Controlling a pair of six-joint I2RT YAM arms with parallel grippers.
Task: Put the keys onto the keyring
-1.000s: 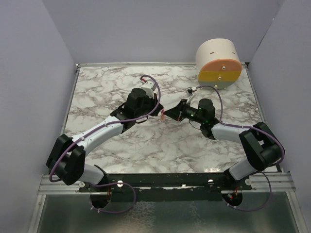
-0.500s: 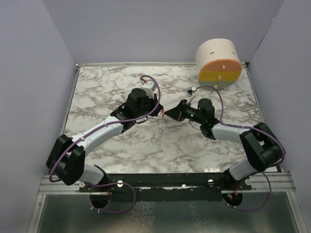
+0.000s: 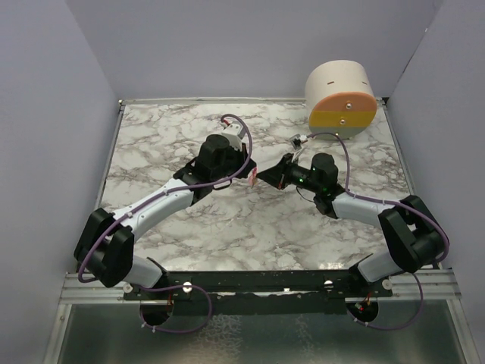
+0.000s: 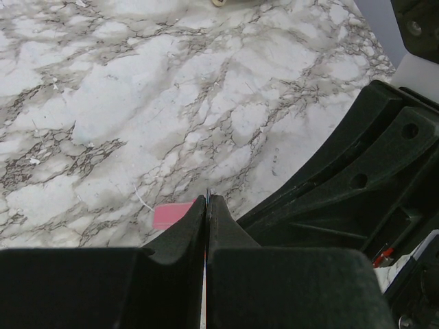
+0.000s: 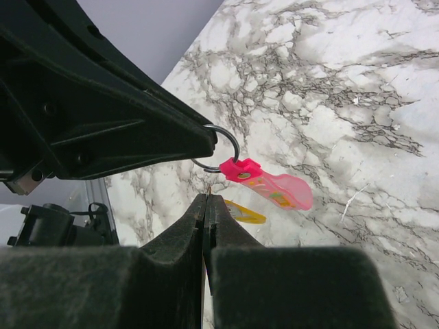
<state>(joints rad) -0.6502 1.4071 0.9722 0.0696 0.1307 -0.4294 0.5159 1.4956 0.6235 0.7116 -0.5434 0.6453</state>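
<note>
Yellow key [image 5: 245, 213], pinched in the closed right tool [image 5: 206, 199] just beside the keyring [image 5: 236, 146] that the closed left tool [image 4: 207, 200] grips with the pink key [image 5: 274, 186] hanging on it, could slip free or miss the ring's gap if that thin pinch twists.

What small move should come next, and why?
Probably nudge the right gripper so the yellow key meets the ring. The pink key already hangs on the ring pinched by the left gripper; the yellow key is off it, close by.
</note>
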